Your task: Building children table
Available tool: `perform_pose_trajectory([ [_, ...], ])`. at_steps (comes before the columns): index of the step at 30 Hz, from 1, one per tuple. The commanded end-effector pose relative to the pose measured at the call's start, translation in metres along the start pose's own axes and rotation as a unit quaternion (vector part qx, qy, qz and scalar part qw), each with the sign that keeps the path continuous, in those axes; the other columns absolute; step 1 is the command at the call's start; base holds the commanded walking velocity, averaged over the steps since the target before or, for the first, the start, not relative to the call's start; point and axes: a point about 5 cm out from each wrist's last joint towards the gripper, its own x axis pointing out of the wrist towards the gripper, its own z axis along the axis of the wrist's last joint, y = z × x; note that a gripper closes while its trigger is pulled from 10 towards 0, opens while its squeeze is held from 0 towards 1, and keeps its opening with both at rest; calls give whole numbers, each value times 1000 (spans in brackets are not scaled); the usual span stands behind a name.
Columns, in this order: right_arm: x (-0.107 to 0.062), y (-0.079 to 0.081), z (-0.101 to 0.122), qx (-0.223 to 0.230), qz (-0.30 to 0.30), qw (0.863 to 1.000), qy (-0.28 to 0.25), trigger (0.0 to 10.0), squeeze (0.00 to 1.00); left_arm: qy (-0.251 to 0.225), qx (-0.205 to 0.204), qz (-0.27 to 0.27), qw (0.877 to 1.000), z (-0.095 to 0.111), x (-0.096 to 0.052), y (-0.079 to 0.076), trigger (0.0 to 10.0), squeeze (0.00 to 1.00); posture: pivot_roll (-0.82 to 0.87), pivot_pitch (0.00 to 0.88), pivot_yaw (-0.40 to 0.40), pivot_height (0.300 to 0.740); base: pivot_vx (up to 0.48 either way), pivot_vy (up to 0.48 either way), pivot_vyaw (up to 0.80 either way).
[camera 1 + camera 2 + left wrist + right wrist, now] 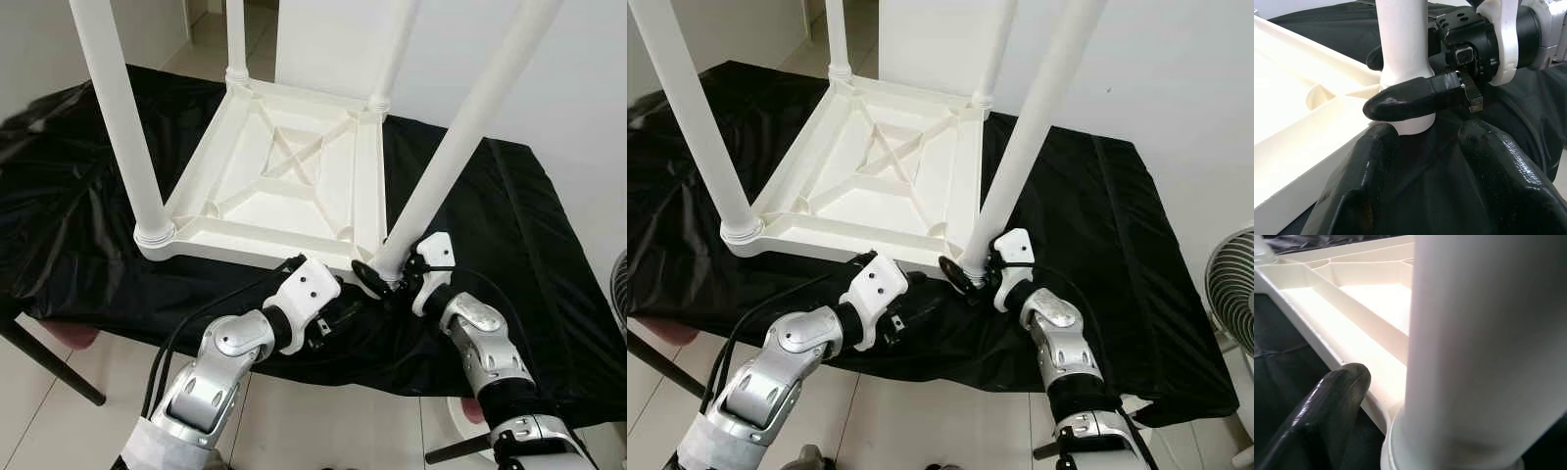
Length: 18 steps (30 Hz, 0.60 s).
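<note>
From the left eye view, a small white table (284,176) lies upside down on a desk covered with a black cloth (509,245). Its four white legs stick up. The near right leg (460,137) stands at the table's corner by the desk's front edge. The right gripper (384,275) is at the bottom of that leg, with its black fingers around it. The left gripper (338,315) sits just beside it, low at the desk's front edge, in front of the table's near rim. The near left leg (118,117) stands at the other front corner, well apart from both grippers.

The right eye view shows the same things. A white fan (1234,294) stands on the floor past the desk's right edge.

In the left wrist view, the left gripper's two fat black fingers (1371,186) are spread wide and hold nothing. They rest low over the black cloth, pointing at the bottom of the near right leg. One black finger of the right gripper lies across the front of that leg, touching it.

In the right wrist view, the near right leg is very close and looks big. One black finger (1327,406) sits beside the leg, near the table's rim. The table's ribbed underside shows behind it.
</note>
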Motion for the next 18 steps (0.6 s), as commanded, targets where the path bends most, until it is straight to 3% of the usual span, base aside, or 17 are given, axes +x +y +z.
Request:
perform_pose_trajectory([
  [1,0,0,-2,-9,21,1000,3,4627,0,0,-4,7,1000,0,1,-2,10000,0,155,56,-98,740,0,0,0],
  [2,0,0,-3,-15,30,999,2,2118,0,1,-4,8,1000,0,1,-2,10000,0,154,54,-97,740,0,0,0],
  [3,0,0,-3,-15,30,999,2,2118,0,1,-4,8,1000,0,1,-2,10000,0,154,54,-97,740,0,0,0],
  [4,0,-1,-3,-17,36,999,0,0,0,1,-3,8,1000,0,1,-2,10000,0,154,53,-97,740,0,0,0],
  [14,-8,-8,-2,-40,57,998,0,0,0,0,-2,3,1000,0,2,-3,10000,0,145,55,-94,740,0,0,0],
  [18,-9,-11,0,-34,19,999,-11,0,0,0,-4,4,1000,-1,1,-3,10000,0,145,62,-99,740,0,0,0],
])
